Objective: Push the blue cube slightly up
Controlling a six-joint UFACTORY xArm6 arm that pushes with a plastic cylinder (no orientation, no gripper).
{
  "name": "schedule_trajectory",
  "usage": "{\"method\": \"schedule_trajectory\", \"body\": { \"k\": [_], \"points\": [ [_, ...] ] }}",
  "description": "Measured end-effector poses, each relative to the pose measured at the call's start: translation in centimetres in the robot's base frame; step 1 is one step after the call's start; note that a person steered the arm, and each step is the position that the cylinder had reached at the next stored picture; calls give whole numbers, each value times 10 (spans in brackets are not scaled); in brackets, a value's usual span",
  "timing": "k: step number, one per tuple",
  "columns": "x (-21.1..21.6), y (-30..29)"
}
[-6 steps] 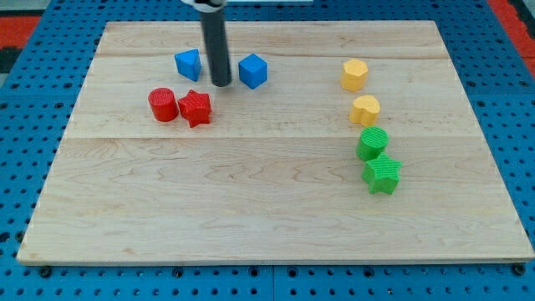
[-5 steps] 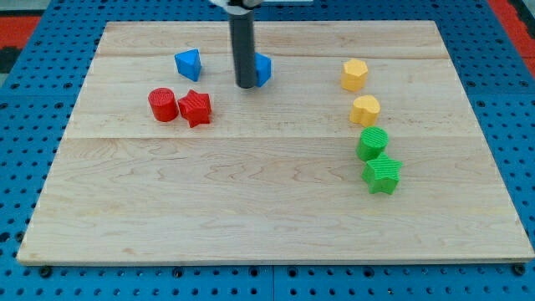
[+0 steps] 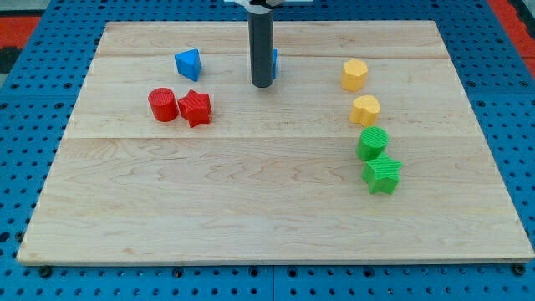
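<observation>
My tip point(image 3: 262, 84) rests on the wooden bench point(image 3: 251, 209) near the view's top, right in front of the blue cube point(image 3: 274, 63). The rod hides nearly all of that cube; only a thin blue sliver shows along the rod's right edge, so which way the cube points and how its edges run cannot be told. The arm ends in a bare rod, with no claw to release or clench.

To the view's left of the rod, well apart, sits a blue wedge-like block point(image 3: 189, 63). Below it stand a red cylinder point(image 3: 163, 105) and a red star-shaped block point(image 3: 196, 107), just beside each other.

On the view's right runs a column of four blocks: a yellow block point(image 3: 354, 74) at the top, a second yellow block point(image 3: 365, 109) below it, then a green cylinder point(image 3: 373, 144), and a green star-shaped block point(image 3: 382, 174) touching it at the bottom.
</observation>
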State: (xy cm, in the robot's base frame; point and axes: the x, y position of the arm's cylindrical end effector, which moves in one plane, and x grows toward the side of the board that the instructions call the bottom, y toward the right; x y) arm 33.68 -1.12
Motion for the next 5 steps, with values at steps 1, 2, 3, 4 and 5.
{"method": "schedule_trajectory", "body": {
  "k": [1, 2, 3, 4, 5],
  "points": [
    [0, 0],
    [29, 2],
    [50, -5],
    [40, -37],
    [11, -59]
  ]
}}
